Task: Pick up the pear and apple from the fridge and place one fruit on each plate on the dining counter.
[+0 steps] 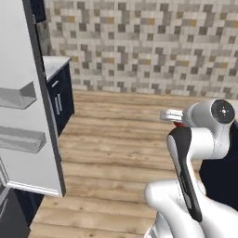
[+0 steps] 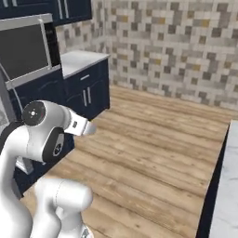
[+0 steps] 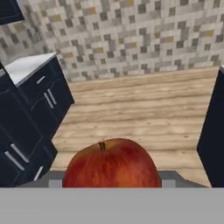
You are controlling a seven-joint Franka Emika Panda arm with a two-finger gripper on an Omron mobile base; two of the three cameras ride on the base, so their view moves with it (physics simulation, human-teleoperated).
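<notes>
Midway through transport, the gripper (image 3: 112, 186) is clamped on the apple (image 3: 111, 162), carried high over the wooden floor (image 1: 125, 139) so it clears the fridge door (image 1: 28, 97) at left, with the dining counter (image 2: 228, 195) at right.

You are looking at a rendered home kitchen. A mosaic tile backsplash (image 2: 176, 51) in grey, beige and ochre covers the far wall above a wood plank floor (image 1: 121, 139). Navy base cabinets (image 2: 86, 90) with slim silver handles carry a white worktop. A built-in oven (image 2: 25, 51) sits in tall dark cabinetry, the open fridge (image 1: 28, 93) door shows grey bins, and the marble-topped dining counter (image 2: 228, 195) edges in on the right.
</notes>
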